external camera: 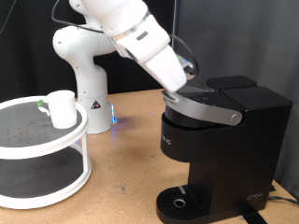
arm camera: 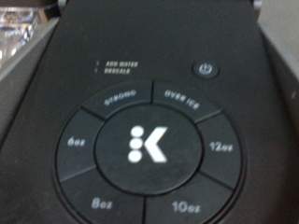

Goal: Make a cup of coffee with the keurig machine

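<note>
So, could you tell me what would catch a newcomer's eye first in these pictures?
Probably the white robot arm reaching down from the exterior view's top onto the top of the black keurig machine at the exterior view's right; the gripper itself is visible. Next, the wrist view is filled by the machine's button panel, with a K logo ringed by size buttons. The white cup sits apart on a round tiered stand at the exterior view's left.

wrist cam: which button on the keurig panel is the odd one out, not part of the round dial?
The power button. It sits alone on the keurig machine panel, outside the ring, between the OVER ICE segment and the panel's edge. Sizes, STRONG and the K button form the dial.
</note>
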You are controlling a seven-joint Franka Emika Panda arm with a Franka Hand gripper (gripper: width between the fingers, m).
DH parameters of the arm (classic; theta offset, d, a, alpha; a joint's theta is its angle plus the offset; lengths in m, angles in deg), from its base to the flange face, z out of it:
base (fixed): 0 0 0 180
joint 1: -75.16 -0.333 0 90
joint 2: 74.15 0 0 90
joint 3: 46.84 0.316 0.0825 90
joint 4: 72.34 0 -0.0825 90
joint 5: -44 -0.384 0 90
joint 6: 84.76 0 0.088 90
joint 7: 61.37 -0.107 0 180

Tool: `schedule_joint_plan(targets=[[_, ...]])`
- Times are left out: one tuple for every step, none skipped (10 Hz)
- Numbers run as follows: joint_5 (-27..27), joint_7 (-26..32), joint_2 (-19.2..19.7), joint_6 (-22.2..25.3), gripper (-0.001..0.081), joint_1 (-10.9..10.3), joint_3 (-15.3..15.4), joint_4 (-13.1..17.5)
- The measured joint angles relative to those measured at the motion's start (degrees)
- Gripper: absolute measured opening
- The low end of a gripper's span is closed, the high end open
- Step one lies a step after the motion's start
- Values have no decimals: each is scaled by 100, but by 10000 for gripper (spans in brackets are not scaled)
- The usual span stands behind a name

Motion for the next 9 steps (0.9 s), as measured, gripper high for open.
schedule_joint_plan(targets=[[4,35,1,-52,0,12,-7,-63],[5,41,2,-116,0,16,-10,-113],[5,41,3,-195,0,16,-11,-161],[9,41,5,-278,0,16,-11,-214],[32,41,18,-343,0,16,-11,-257],[66,41,62,-406,0,16,-10,-299],[71,41,135,-487,0,15,-6,-339],[71,41,175,-549,0,17,-10,-346],[71,41,178,-557,0,17,-11,-346]])
